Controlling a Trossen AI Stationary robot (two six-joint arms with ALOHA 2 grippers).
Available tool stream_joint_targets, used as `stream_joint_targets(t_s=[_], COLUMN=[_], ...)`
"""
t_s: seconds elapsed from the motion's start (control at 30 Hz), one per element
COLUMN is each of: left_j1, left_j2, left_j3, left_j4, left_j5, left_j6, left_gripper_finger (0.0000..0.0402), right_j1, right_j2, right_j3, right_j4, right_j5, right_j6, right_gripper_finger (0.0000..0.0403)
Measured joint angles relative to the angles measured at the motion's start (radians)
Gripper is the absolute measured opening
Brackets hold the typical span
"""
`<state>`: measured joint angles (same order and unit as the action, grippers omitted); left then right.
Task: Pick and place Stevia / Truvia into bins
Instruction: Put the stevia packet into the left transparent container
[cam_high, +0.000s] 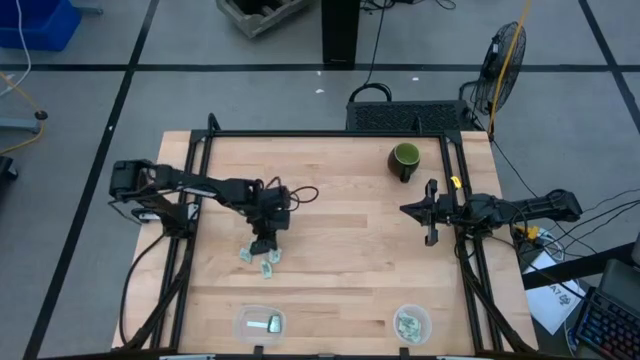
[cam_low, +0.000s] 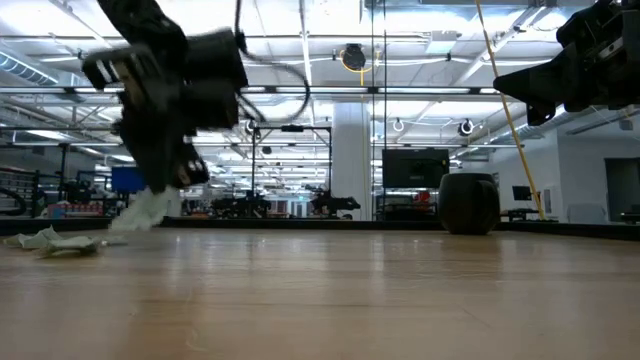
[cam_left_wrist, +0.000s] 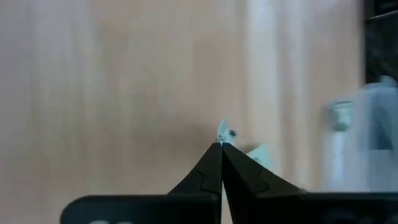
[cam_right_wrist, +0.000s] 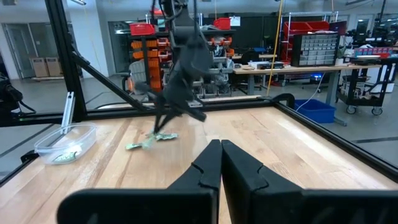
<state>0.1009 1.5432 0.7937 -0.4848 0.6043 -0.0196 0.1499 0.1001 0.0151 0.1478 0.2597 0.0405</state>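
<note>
Table: wooden top (cam_high: 340, 190) inside a black frame.

Sachets, counted from the high view:
- Loose on the wood, left of centre: two clearly apart, one (cam_high: 246, 256) just left of the left gripper's tip, one (cam_high: 268, 269) slightly nearer the front edge. A third pale bit sits right at the gripper tip, under the fingers.
- In the left bin (cam_high: 259, 323): one sachet (cam_high: 268, 323), lying flat.
- In the right bin (cam_high: 411, 323): a small heap of sachets (cam_high: 407, 325); number cannot be told, they overlap.

Bins: two, both clear, both at the front edge, well apart from each other. The left one is rounded-rectangular, the right one round.

Mug (cam_high: 405, 159): one, dark green, upright, at the back right of the table.

Left gripper (cam_high: 263, 245): down among the loose sachets. In the left wrist view its fingers (cam_left_wrist: 205, 177) meet at a point, pinched together on the edge of a sachet (cam_left_wrist: 222, 132). The low view shows a pale sachet (cam_low: 146, 211) hanging tilted from the gripper (cam_low: 170, 185), its lower end at or near the wood, and another crumpled sachet (cam_low: 52, 240) lying flat beside it.

Right gripper (cam_high: 431, 224): above the right side of the table, just in front of the mug, raised clear of the wood in the low view. Fingers (cam_right_wrist: 208, 165) pressed together, nothing between them.
</note>
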Motion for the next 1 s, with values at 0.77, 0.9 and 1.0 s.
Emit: stream_joint_targets(t_s=[0.77, 0.9, 1.0], left_j1=[-0.549, -0.613, -0.644], left_j2=[-0.214, -0.171, -0.126], left_j3=[0.000, 0.001, 0.002], left_j4=[0.222, 0.310, 0.380], left_j5=[-0.117, -0.117, -0.117], left_j6=[-0.458, -0.489, -0.510], left_gripper_finger=[0.0012, 0.0004, 0.0009], right_j1=[0.000, 0.000, 0.000], right_j2=[0.001, 0.001, 0.001], right_j3=[0.000, 0.000, 0.000], right_j4=[0.000, 0.000, 0.000], right_j5=[0.000, 0.000, 0.000], right_j6=[0.000, 0.000, 0.000], right_gripper_finger=[0.0004, 0.0004, 0.0004])
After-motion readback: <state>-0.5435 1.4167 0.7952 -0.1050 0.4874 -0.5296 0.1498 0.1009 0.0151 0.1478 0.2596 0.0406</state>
